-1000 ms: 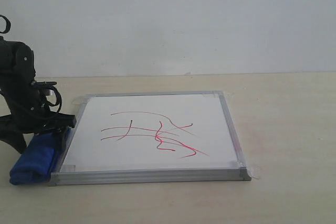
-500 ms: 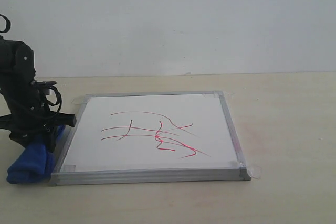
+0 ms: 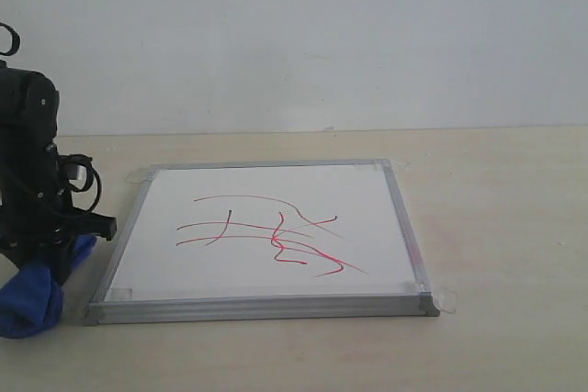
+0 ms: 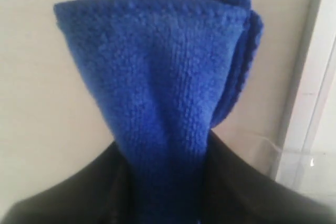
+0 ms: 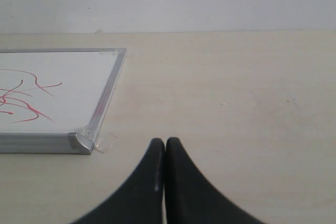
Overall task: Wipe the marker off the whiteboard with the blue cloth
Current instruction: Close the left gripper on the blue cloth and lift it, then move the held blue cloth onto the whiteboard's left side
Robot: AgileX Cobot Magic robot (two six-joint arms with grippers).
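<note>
Blue cloth (image 3: 26, 305) partly behind end effector (image 3: 57, 259)

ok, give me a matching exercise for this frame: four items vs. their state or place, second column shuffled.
1. blue cloth
2. marker lines
3. right gripper
4. whiteboard

A. shut, holding nothing
B. flat on the table, corners taped
C. pinched in the left gripper, beside the board, not on it
D. red and dark, unwiped

Pairs: 1-C, 2-D, 3-A, 4-B
</note>
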